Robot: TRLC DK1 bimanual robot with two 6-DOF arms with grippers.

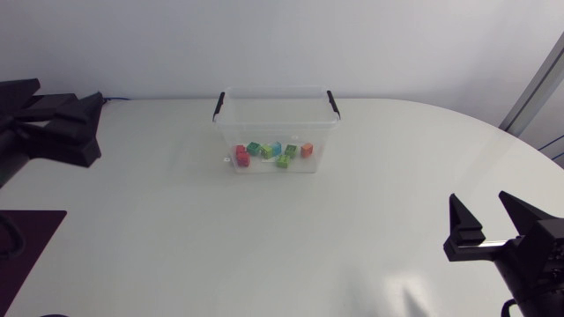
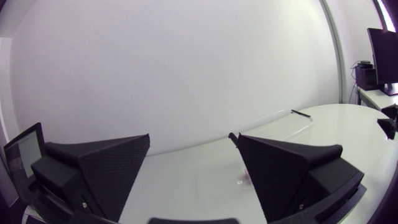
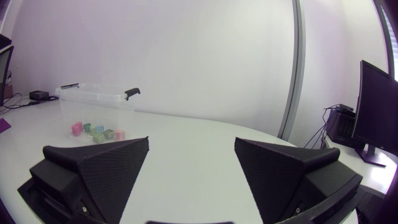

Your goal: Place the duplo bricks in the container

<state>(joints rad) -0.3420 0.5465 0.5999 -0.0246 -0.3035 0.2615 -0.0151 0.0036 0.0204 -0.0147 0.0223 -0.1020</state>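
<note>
Gaping fingers of left gripper (image 2: 189,138) and right gripper (image 3: 191,142) held nothing; duplo bricks (image 1: 273,151) lay in container (image 1: 273,128) ahead; likely done, no pick due.

Light fell bright and soft from above. The white counter (image 1: 264,255) carried only faint shadows and a pale sheen near my right gripper (image 1: 480,207). My wrist views bowed straight lines toward their edges.
</note>
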